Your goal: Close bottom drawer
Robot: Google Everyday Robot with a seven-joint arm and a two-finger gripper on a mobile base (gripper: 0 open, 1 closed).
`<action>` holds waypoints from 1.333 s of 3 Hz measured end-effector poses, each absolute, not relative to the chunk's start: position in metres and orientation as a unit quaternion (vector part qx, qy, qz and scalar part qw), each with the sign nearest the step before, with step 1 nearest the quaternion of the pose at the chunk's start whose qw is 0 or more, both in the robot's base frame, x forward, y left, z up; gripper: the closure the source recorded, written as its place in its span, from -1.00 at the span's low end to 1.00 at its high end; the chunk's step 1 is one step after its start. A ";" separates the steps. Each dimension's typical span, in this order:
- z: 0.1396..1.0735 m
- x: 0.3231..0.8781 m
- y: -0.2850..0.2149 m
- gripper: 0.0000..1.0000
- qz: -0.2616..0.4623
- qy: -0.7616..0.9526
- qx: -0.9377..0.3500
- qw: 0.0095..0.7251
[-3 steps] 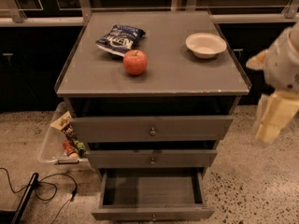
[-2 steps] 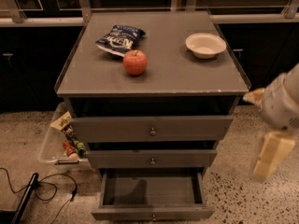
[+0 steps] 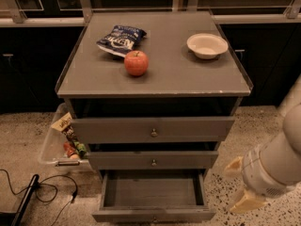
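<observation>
Claw (image 3: 233,188) of mine has dropped lower, down near the floor just right of the bottom drawer (image 3: 153,192), open and holding nothing, and that drawer is still pulled out, so I think pushing its front comes next.

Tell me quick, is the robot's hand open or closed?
Cream-coloured robot gripper: partly open. It hangs low, to the right of the open slim grey wooden bottom drawer, not touching it.

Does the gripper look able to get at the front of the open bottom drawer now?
Probably yes: the gripper hangs low, just right of the bottom drawer, and nothing stands between them.
</observation>
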State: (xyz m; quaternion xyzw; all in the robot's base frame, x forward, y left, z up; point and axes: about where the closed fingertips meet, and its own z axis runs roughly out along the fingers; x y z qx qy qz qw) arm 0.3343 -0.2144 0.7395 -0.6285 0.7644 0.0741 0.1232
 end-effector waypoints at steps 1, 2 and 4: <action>0.727 0.327 -0.214 0.30 0.076 0.765 -0.629 0.118; 0.728 0.328 -0.214 0.77 0.075 0.765 -0.629 0.119; 0.608 0.342 -0.211 1.00 0.113 0.783 -0.600 0.118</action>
